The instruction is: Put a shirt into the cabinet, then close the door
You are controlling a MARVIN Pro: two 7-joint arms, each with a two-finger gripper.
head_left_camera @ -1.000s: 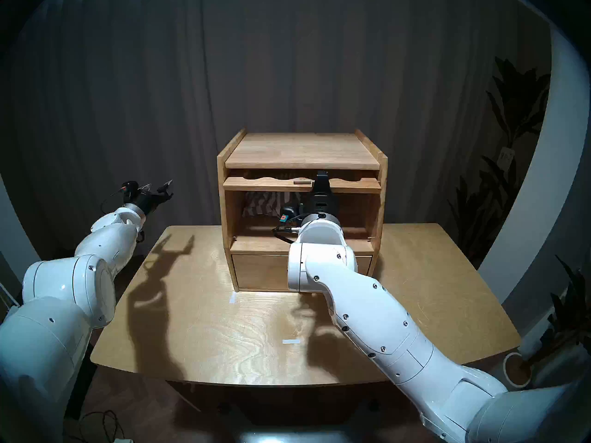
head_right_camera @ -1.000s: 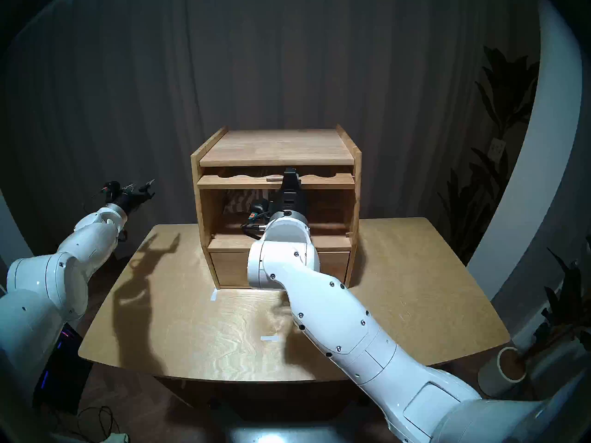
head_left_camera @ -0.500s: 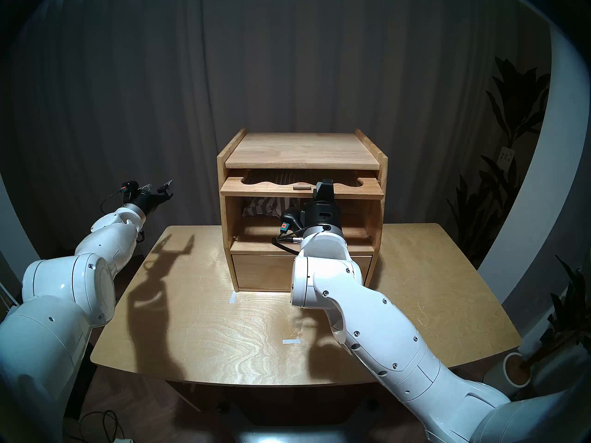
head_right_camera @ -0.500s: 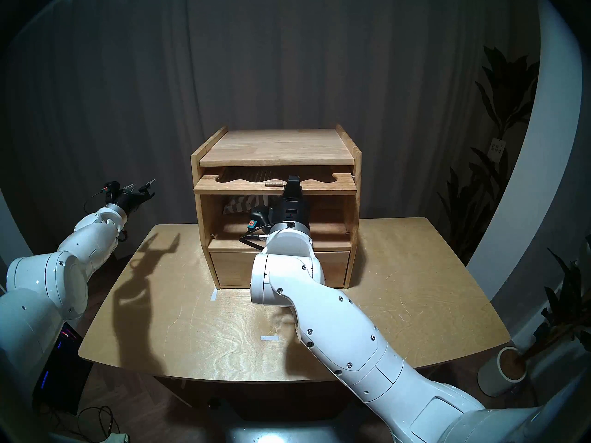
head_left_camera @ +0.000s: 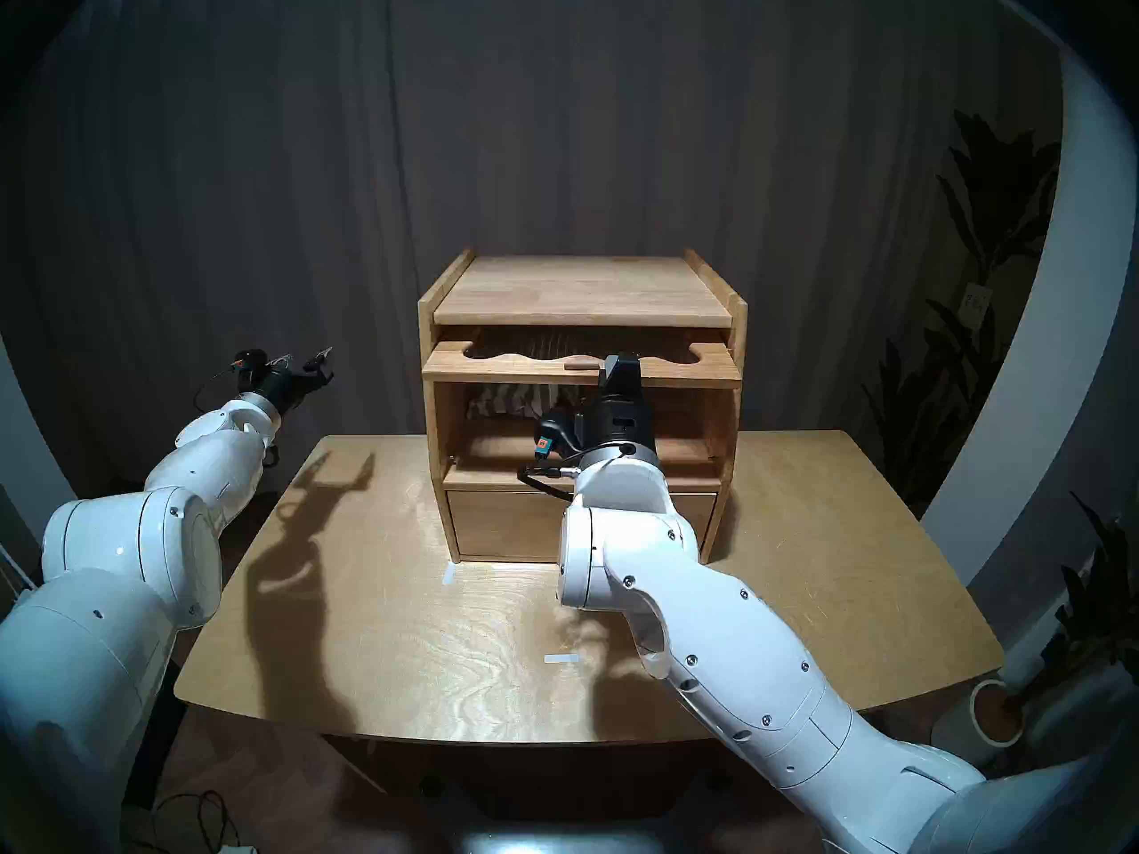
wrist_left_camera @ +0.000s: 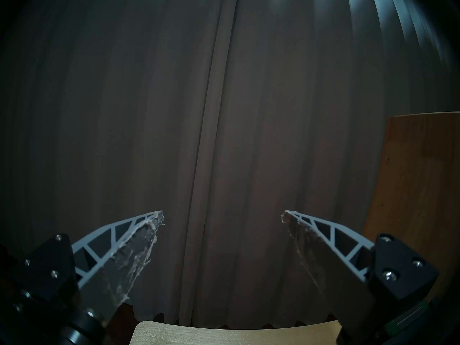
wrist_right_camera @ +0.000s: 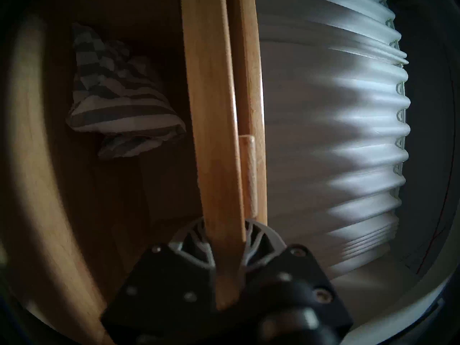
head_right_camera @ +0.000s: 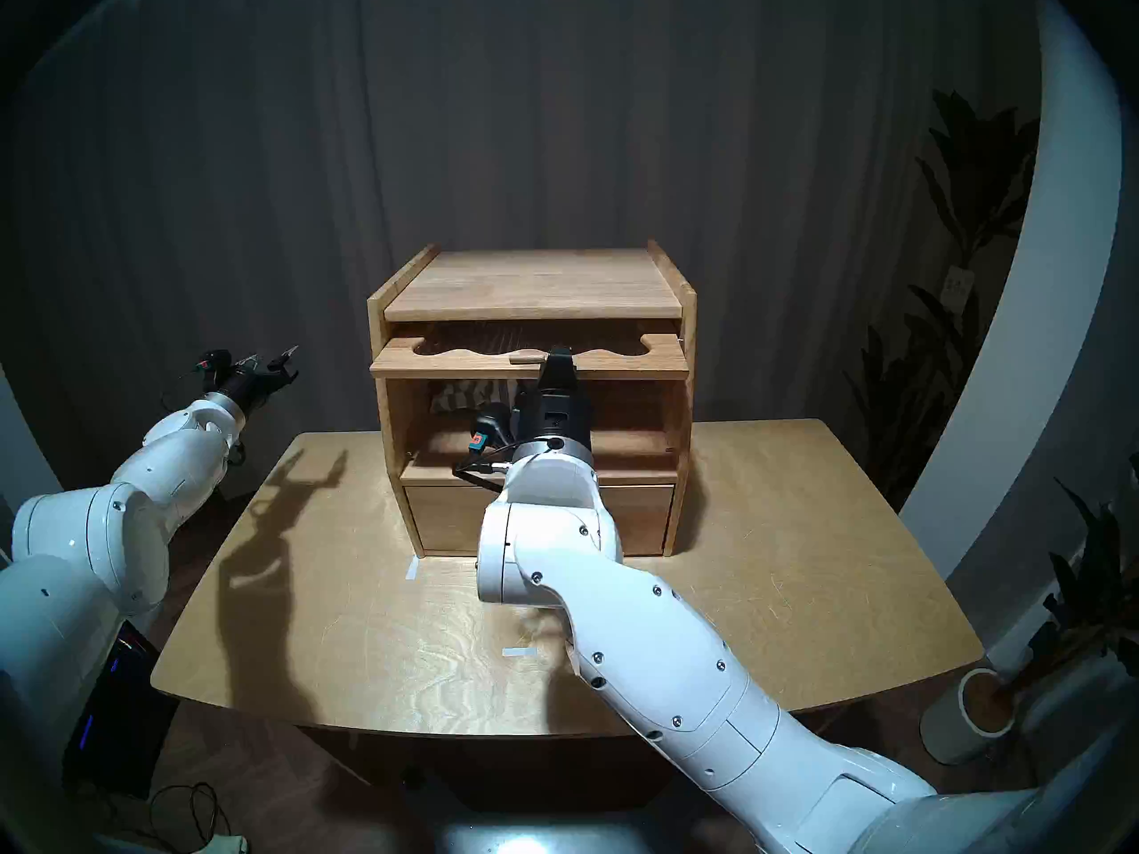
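Observation:
The wooden cabinet (head_left_camera: 579, 292) stands at the back of the table. Its door (head_left_camera: 505, 366) lies flat, pulled partway out of the slot under the top, ribbed window (wrist_right_camera: 323, 137) showing. My right gripper (head_left_camera: 619, 372) is shut on the door's front edge (wrist_right_camera: 211, 113), just right of the peg handle (wrist_right_camera: 249, 175). The striped shirt (head_left_camera: 511, 400) lies crumpled at the back left of the upper compartment, also seen as the shirt (wrist_right_camera: 119, 98) in the right wrist view. My left gripper (head_left_camera: 314, 366) hangs open and empty left of the cabinet, its fingertips (wrist_left_camera: 154, 220) wide apart.
A shut drawer (head_left_camera: 505, 523) fills the cabinet's base. The table (head_left_camera: 370, 618) carries two small white tape marks (head_left_camera: 561, 658). A dark curtain hangs behind. Potted plants (head_left_camera: 986, 230) and a white pot (head_left_camera: 995, 711) stand off the table's right side.
The right gripper has drawn back toward me with the door's edge in it, so the door has slid further out of its slot. The left arm has not moved.

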